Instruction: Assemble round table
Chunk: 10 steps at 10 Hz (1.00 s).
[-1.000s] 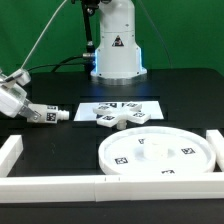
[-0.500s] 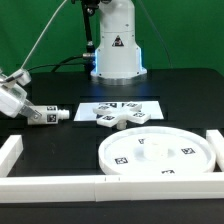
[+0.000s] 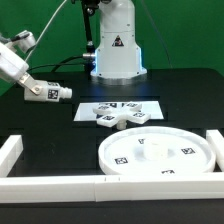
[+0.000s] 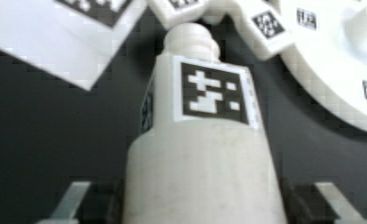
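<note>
White plastic set, three parts, each with black-and-white square tags, on a black tabletop (image 3: 50, 135).

Item 1: leg (image 3: 52, 92). A short cylinder with a narrower stub at its free end and square tags on its sides. It is pinched in the claw (image 3: 28, 85) at the exterior view's left, held nearly level in the air with the stub toward the middle of the scene, well apart from the other two parts.

Item 2: foot (image 3: 120, 117). Small and cross-shaped, it lies on the near edge of the marker board (image 3: 120, 104).

Item 3: disc (image 3: 160, 152). Large, round and rimmed, it lies flat at the exterior view's right with tags on its upper face.

Exterior view only: the whole layout, with the white rails (image 3: 55, 184) bordering the near and side edges, the robot base (image 3: 118, 45) behind the marker board, and the full outline of the disc.

Wrist view only: the grip itself. The leg (image 4: 206, 140) fills the middle and one of its tags (image 4: 210, 95) reads sharply. The two fingers (image 4: 73, 200) of the claw (image 4: 201, 195) flank its thick end, one on each side. Beyond the stub lie a corner of the marker board (image 4: 64, 40), the foot (image 4: 251, 18) and an arc of the disc (image 4: 349, 85), all blurred.
</note>
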Tool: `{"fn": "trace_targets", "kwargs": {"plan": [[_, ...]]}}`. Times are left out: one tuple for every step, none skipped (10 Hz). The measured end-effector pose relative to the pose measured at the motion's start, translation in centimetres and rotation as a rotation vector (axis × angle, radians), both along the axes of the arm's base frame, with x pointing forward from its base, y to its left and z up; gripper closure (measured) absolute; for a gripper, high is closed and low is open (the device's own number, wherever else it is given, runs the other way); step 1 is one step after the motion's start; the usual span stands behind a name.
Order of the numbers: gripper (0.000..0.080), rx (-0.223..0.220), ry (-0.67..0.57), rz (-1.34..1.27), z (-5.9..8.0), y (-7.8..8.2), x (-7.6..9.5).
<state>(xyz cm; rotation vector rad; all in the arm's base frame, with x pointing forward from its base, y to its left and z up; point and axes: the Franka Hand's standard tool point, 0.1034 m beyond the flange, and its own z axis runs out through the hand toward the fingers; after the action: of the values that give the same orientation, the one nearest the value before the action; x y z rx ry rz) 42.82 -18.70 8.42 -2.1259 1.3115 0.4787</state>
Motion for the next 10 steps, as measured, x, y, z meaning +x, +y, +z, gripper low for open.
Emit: {"fn": "trace_targets", "kwargs": {"plan": [[0.0393,-0.065,-0.017,-0.009,-0.3,0.2,-0.3],[0.0393,-0.121,-0.036,-0.014,-0.4,0.0,-0.1],[0.0393,-0.206,-0.066,-0.018,-0.3,0.0,0.5],[0.0393,-0.277,-0.082,-0.020,1.0,1.3,2.2],[0.0393,-0.324,-0.115,-0.003,2.8,3.4,4.4],[0.0393,-0.373,-0.113,-0.024,4.4,5.3,6.3],[0.0393,-0.449,-0.155,-0.041,5.5,7.2,8.1],[0.0393,-0.539,-0.206,-0.077,5.2,7.6,7.6],[0.0393,-0.590,-0.223,-0.102,4.8,7.9,7.1],[0.0393,-0.648,-0.267,-0.120,4.9,8.3,7.6]]}}
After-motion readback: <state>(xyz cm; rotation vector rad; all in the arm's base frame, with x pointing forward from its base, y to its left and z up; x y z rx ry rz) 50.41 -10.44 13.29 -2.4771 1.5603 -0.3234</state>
